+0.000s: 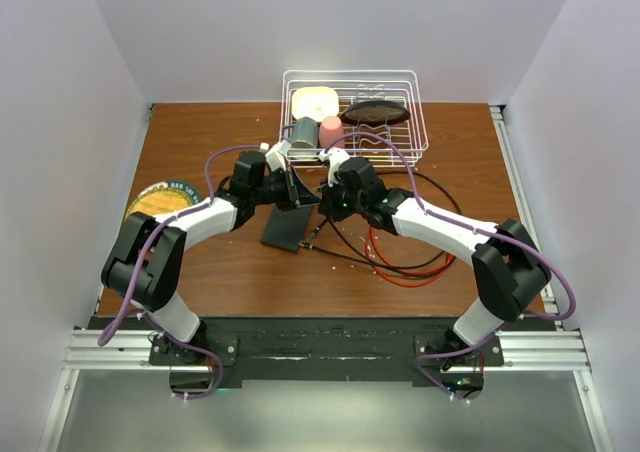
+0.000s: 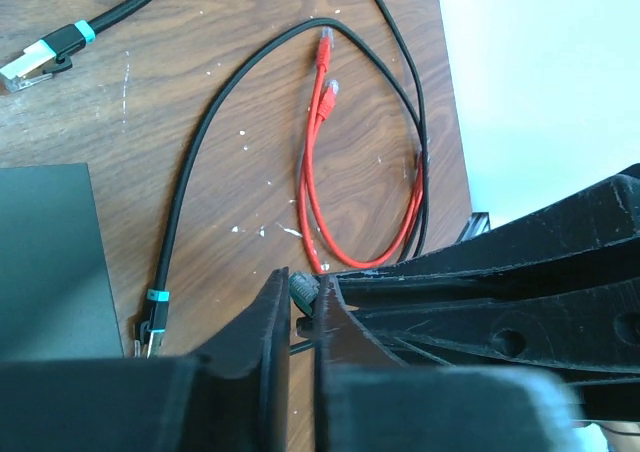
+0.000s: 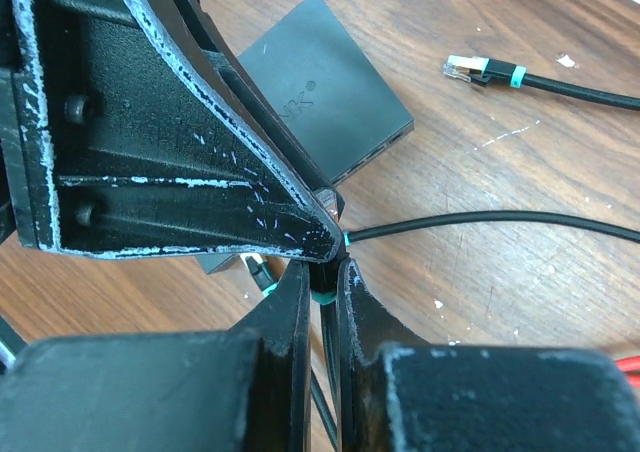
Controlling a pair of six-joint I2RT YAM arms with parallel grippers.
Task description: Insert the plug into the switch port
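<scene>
Wood-grain desk (image 1: 200, 132), white walls on 3 sides.

1. Switch (image 3: 320, 92): lies flat near the desk centre, between the 2 arms. Its socket edge is just beside the spot where the 2 end effectors meet.
2. Left end effector (image 2: 302, 284): narrowed to a slit, holding nothing; a small grey-green plug (image 2: 304, 294) on the right one's cable is at the tips. The plug is close to the switch; it touches no socket.
3. Right end effector (image 3: 322, 272): closed on a black cable (image 3: 480, 222) at a teal band, tip to tip with the left one.
4. Loose plug (image 3: 462, 68): clear, with a teal band. It ends a second black lead and lies on the desk well apart from the switch.
5. Red cable (image 2: 318, 182): folded in a long loop on the right half of the desk, both ends lying free, inside the curve of a black cable.
6. Wire rack (image 1: 410, 122): at the far edge, holding a grey cup (image 1: 303, 132) and a pink cup (image 1: 331, 130) side by side.
7. Round disc (image 1: 162, 200): yellow and green, at the left edge beside the left arm.
</scene>
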